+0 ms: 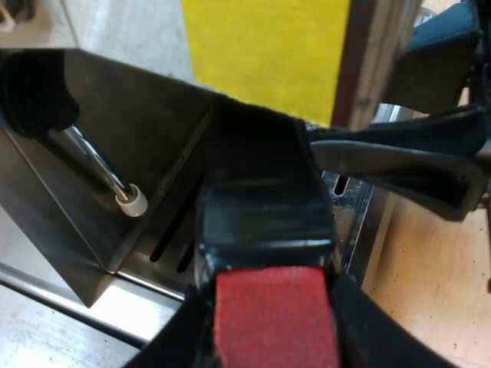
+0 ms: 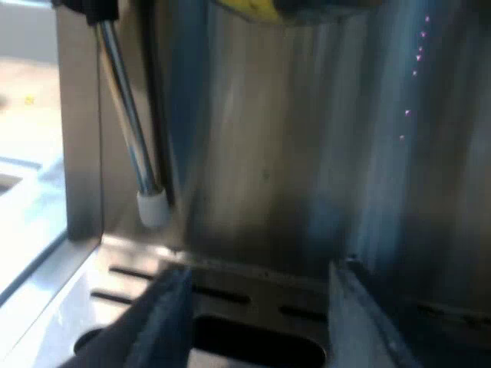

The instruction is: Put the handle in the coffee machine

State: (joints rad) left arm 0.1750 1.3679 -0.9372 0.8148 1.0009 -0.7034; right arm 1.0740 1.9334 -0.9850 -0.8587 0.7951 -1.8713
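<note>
Centrally, handle (image 1: 265, 218) pinched between left jaws, red end showing; right jaws spread, over drip tray (image 2: 69, 307).

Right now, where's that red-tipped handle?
In the left wrist view, the handle is held by the left gripper at the front of the espresso machine, above the drip tray, near the steam wand.

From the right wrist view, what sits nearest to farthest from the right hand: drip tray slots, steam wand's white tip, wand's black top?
1. Drip tray slots, just below the right hand.
2. Wand's white tip, above the tray's side.
3. Wand's black top, highest up.
</note>
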